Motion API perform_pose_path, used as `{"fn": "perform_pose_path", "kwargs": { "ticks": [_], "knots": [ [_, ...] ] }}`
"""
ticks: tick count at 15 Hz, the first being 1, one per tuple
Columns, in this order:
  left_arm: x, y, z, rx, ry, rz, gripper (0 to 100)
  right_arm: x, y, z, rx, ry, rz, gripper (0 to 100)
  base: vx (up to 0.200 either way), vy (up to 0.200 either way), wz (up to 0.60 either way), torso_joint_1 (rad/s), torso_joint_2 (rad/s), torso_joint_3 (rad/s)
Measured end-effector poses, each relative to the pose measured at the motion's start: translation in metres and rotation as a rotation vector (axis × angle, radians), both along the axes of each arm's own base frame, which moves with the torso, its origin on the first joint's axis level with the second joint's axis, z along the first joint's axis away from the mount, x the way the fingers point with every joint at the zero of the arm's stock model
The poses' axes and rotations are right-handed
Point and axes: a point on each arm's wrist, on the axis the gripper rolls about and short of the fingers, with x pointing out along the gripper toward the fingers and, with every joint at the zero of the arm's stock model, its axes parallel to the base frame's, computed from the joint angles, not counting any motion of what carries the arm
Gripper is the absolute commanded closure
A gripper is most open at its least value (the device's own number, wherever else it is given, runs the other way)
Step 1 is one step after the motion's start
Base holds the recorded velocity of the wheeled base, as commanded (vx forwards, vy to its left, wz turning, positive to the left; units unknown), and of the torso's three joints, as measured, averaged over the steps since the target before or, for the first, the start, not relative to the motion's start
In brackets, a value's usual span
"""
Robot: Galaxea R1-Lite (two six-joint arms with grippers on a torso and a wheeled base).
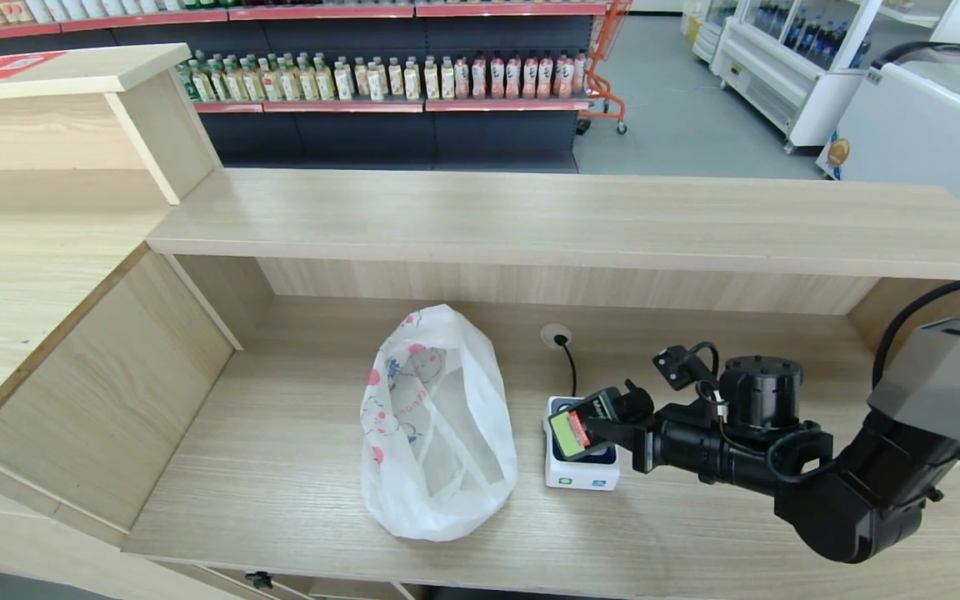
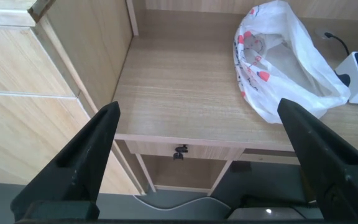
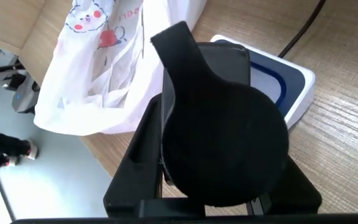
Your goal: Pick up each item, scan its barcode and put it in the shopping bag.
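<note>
Head view: right gripper (image 1: 605,419) clamped on a green-labelled pack (image 1: 572,433) just over the white scanner (image 1: 584,481), right of the shopping bag (image 1: 438,433) on the table (image 1: 280,475); left gripper (image 2: 199,111) spread apart.

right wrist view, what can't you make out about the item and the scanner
The item: right wrist view, its label faces away; head view shows its label, no barcode.
The scanner: its window is mostly hidden under the item and jaws, both views.
The shopping bag: what lies inside is blurred by its cloudy plastic, head and left wrist views.
</note>
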Motion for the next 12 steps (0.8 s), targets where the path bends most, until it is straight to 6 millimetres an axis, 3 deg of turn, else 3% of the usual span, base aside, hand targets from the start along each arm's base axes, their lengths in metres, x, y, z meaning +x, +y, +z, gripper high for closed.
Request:
{"fn": "perform_pose_path", "kwargs": {
  "ticks": [8,10,12],
  "knots": [
    [0.000,0.000,0.000,0.006,0.000,0.000,0,0.002,-0.002,0.001,0.013,-0.034,-0.011,100,0.000,0.000,0.00,0.000,0.00,0.000],
    [0.000,0.000,0.000,0.007,0.000,0.000,0,0.000,-0.004,0.009,0.009,-0.069,-0.031,100,0.000,0.000,0.00,0.000,0.00,0.000],
    [0.000,0.000,0.000,0.007,0.000,0.000,0,-0.006,-0.010,0.030,-0.013,-0.181,-0.053,100,0.000,0.000,0.00,0.000,0.00,0.000]
  ]
}}
